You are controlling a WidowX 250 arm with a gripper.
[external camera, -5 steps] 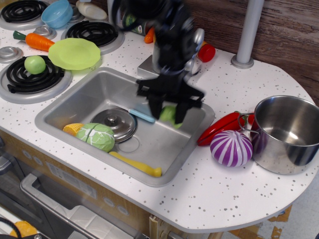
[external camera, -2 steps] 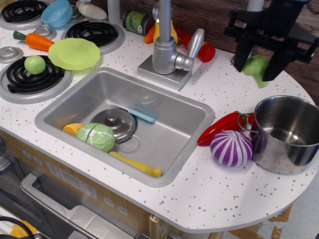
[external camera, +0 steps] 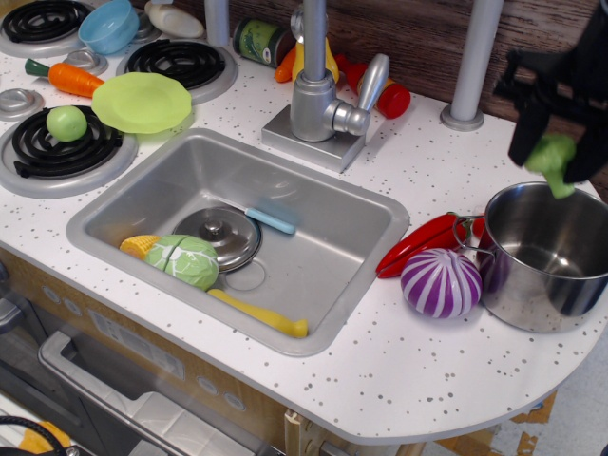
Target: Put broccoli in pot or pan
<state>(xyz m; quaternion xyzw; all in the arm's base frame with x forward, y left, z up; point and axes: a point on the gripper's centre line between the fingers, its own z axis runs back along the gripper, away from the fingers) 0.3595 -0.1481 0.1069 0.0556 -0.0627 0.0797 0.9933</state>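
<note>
We observe the gripper point(external camera: 557, 152) with fingers point(external camera: 528, 138) pinching the broccoli point(external camera: 554, 161) between them. The steel pot point(external camera: 546, 255) stands directly below the fingers, a purple-striped ball point(external camera: 441, 282) beside it.

Dark wood-plank wall point(external camera: 418, 38) behind; white speckled counter point(external camera: 418, 361); steel sink point(external camera: 332, 275).

broccoli point(external camera: 554, 158) in gripper point(external camera: 556, 142) above pot point(external camera: 543, 255), sink point(external camera: 237, 237) left
</note>
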